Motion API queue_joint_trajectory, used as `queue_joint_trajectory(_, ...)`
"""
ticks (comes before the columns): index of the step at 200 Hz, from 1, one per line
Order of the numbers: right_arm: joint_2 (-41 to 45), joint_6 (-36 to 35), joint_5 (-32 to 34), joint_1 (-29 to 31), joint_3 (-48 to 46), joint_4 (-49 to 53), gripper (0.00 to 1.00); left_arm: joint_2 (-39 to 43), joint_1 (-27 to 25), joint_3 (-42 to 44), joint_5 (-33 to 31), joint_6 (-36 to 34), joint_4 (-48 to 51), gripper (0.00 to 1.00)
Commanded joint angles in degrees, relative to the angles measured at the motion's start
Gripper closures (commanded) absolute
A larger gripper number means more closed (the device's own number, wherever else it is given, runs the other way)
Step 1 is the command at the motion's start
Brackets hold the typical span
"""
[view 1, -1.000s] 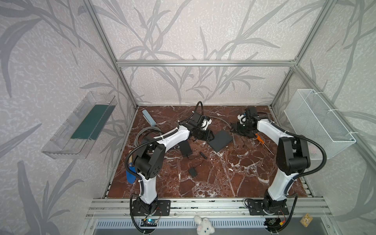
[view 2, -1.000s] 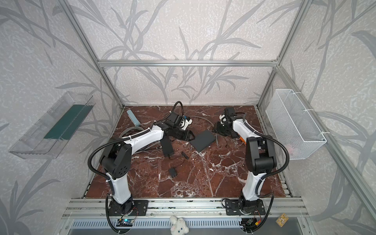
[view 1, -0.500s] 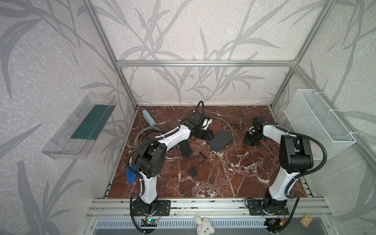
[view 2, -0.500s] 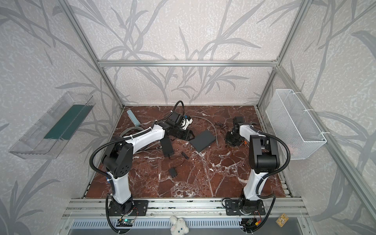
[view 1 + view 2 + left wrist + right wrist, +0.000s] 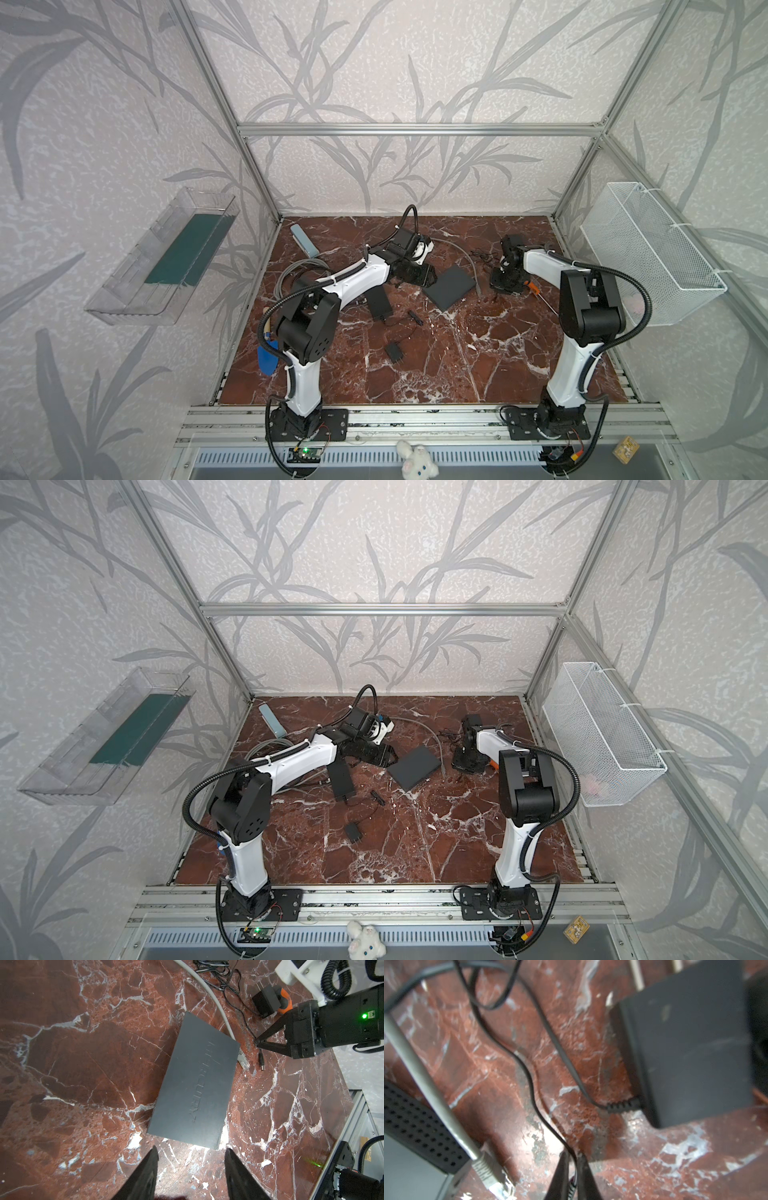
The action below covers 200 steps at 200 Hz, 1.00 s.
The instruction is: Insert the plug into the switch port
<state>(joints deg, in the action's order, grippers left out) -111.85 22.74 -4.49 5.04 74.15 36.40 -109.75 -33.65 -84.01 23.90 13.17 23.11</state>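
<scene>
My right jaws pinch the floppy black cord (image 5: 532, 1086) just behind the light, stiff plug (image 5: 261, 1062), at three o'clock of the switch (image 5: 449, 287); left jaws spread. Gripping its moulded collar would steer it better, I judge.
</scene>
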Motion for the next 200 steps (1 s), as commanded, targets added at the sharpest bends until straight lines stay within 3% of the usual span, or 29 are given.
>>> queue_joint_trajectory(1,-0.79,-0.32,0.5,0.24,-1.78,3.16,0.99,-0.63,-0.11,-3.09,0.01,-3.17,2.21,0.47)
queue_joint_trajectory(33,2.1,0.06,-7.21,1.41,-1.65,3.36,1.0,-0.63,-0.68,-3.16,1.98,-0.66,0.4,0.47)
queue_joint_trajectory(65,7.72,2.94,-12.3,1.73,-2.02,4.89,1.0,-0.27,-1.69,2.93,10.59,12.26,-13.83,0.47)
queue_joint_trajectory(131,16.04,9.51,-21.13,1.68,-7.58,2.75,1.0,-1.24,-8.79,5.61,5.96,15.92,-17.69,0.46)
queue_joint_trajectory(148,16.18,7.67,-20.22,1.64,-8.0,2.23,1.0,-1.66,-10.05,6.3,3.34,16.17,-17.25,0.45)
queue_joint_trajectory(174,13.06,-0.57,-10.62,1.41,-4.8,6.11,0.75,-0.9,-10.38,8.67,-0.73,17.11,-16.92,0.44)
queue_joint_trajectory(200,7.26,0.27,-8.83,0.94,-1.7,5.43,0.66,1.17,-10.22,10.61,-3.83,15.61,-15.76,0.44)
